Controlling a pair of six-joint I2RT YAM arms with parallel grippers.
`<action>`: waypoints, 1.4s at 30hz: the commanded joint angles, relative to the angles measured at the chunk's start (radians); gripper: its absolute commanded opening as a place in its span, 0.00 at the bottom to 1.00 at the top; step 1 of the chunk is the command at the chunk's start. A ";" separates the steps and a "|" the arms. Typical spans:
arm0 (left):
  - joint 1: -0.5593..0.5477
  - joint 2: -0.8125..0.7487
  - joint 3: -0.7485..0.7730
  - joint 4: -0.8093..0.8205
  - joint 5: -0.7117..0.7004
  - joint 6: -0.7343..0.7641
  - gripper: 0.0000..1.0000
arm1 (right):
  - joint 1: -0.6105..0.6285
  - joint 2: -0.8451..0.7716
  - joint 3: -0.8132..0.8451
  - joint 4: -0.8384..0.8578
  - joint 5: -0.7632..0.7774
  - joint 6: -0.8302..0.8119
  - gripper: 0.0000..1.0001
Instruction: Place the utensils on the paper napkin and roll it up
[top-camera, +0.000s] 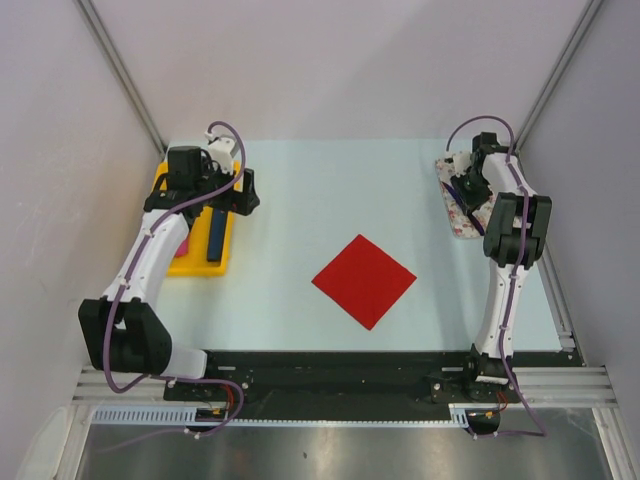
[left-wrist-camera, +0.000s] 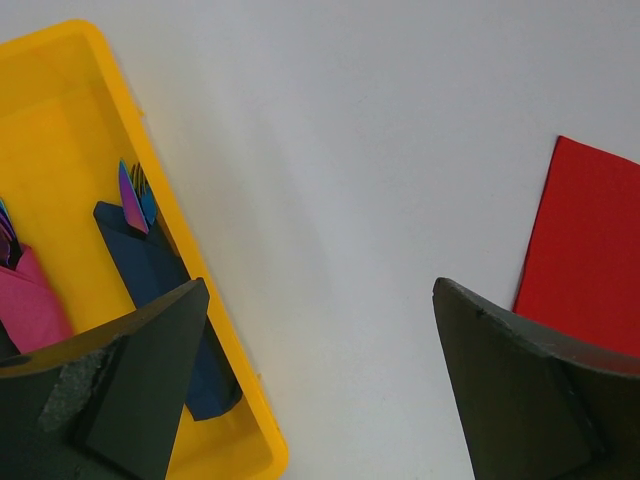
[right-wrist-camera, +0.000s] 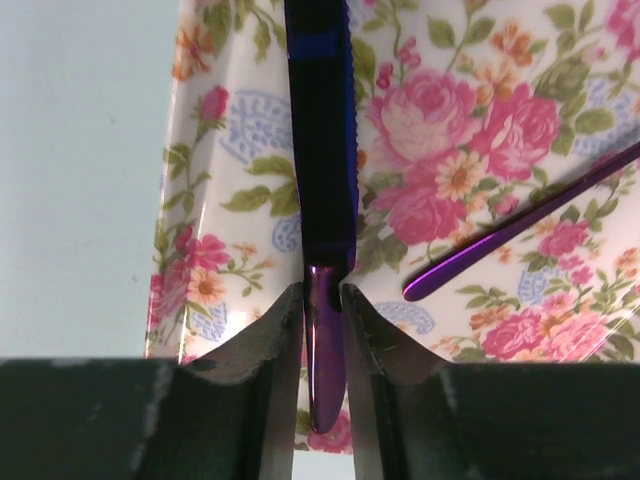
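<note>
— Top view?
— Napkin (top-camera: 364, 280) lies mid-table. Left arm (top-camera: 150, 250) reaches over the yellow tray (top-camera: 190, 262), right arm (top-camera: 510, 260) over the floral tray (top-camera: 458, 222).
— Left wrist?
— Left gripper (left-wrist-camera: 318, 300) is spread wide, holding nothing, beside the yellow tray.
— Right wrist?
— Right gripper (right-wrist-camera: 322, 300) pinches a purple knife (right-wrist-camera: 322, 200) over the floral tray; a second utensil (right-wrist-camera: 520, 225) lies nearby.

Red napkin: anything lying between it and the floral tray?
No. In the top view the table between the red napkin and the floral tray is bare; the right gripper holds a purple utensil at that tray.
</note>
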 joint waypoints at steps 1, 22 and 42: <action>-0.006 -0.040 -0.003 -0.004 -0.004 0.026 1.00 | -0.012 0.091 0.015 -0.124 0.054 0.006 0.32; -0.006 -0.035 -0.011 0.016 -0.007 0.006 1.00 | -0.036 0.001 0.130 -0.099 -0.064 0.032 0.00; -0.006 -0.061 -0.054 0.125 -0.170 -0.132 0.99 | 0.032 -0.290 0.029 -0.059 -0.148 0.411 0.00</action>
